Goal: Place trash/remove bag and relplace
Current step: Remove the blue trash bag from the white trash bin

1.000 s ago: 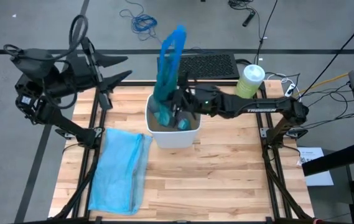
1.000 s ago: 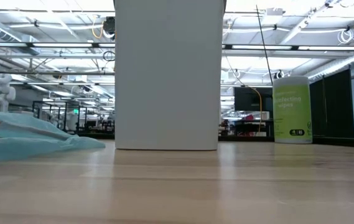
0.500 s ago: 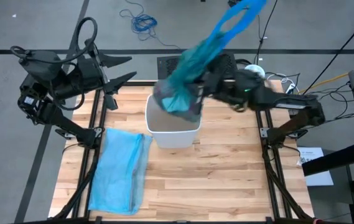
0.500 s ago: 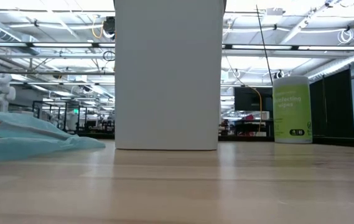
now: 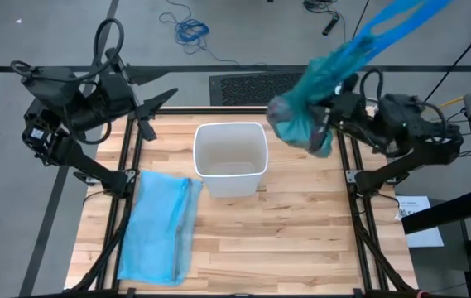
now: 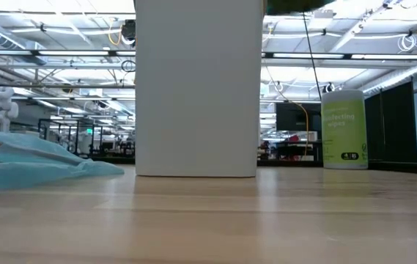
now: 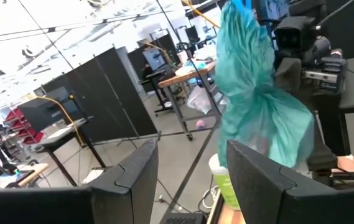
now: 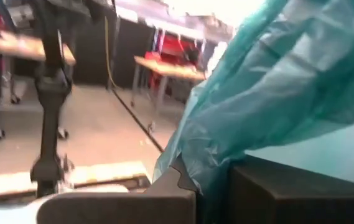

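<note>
Near to far in the high view: the pale sky-blue replacement bag [image 5: 159, 228] lies flat at 8 o'clock on the desk [image 5: 301, 240], the white bin [image 5: 231, 157] stands bare mid-desk, unlined. At 2 o'clock the right hand [image 5: 328, 124], clamped tight, has the teal-green bag [image 5: 318, 103] bunched at its neck and hoisted clear of the bin, over the desk's far right edge. The film looks thin, crinkly, slippery, tear-prone and its belly sags with trash, so a hold on the gathered neck seems best; the left hand [image 5: 159, 89] waits at 10 o'clock, fingers partly open, holding nothing.
</note>
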Tool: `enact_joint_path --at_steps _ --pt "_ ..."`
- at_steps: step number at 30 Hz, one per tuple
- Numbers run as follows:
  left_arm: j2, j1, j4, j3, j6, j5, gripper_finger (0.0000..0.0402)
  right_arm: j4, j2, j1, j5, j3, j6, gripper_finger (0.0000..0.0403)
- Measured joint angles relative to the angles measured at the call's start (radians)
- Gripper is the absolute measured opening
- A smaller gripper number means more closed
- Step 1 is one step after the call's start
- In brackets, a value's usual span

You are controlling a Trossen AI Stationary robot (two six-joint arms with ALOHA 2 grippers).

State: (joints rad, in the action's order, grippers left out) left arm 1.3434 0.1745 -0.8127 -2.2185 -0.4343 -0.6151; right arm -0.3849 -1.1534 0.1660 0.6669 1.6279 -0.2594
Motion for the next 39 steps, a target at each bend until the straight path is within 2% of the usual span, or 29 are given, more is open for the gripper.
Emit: enact_joint_path --at_steps 3,8,11,14,17,23,30,34,39 --pt "0.000 0.000 0.001 0.000 0.006 0.000 0.0185 -0.147 0.003 0.042 0.118 0.000 0.087 0.0000" --pt "0.000 0.000 0.000 0.000 0.010 0.000 0.0185 -0.481 0.009 0.051 0.301 -0.058 0.370 0.0000" --pt "0.000 0.000 -0.003 0.000 0.010 0.000 0.0185 -0.627 0.044 0.051 0.362 -0.169 0.580 0.0000" --pt "0.000 0.000 -0.005 0.000 0.009 0.000 0.0185 -0.667 0.098 0.051 0.432 -0.314 0.740 0.0000" --pt "0.000 0.000 -0.006 0.000 0.009 0.000 0.0185 -0.630 0.146 0.049 0.461 -0.460 0.833 0.0000" --pt "0.000 0.000 -0.008 0.000 0.009 0.000 0.0185 -0.445 0.184 -0.007 0.466 -0.754 0.974 0.0000" --pt "0.001 0.000 -0.009 0.000 0.010 0.000 0.0185 -0.032 0.159 -0.149 0.469 -1.100 1.034 0.0000" --pt "0.001 0.000 -0.009 0.000 0.011 0.000 0.0185 0.144 0.118 -0.219 0.402 -1.222 1.057 0.0000" --pt "0.001 0.000 -0.011 0.000 0.014 0.000 0.0185 0.144 0.061 -0.300 0.337 -1.281 1.219 0.0000"
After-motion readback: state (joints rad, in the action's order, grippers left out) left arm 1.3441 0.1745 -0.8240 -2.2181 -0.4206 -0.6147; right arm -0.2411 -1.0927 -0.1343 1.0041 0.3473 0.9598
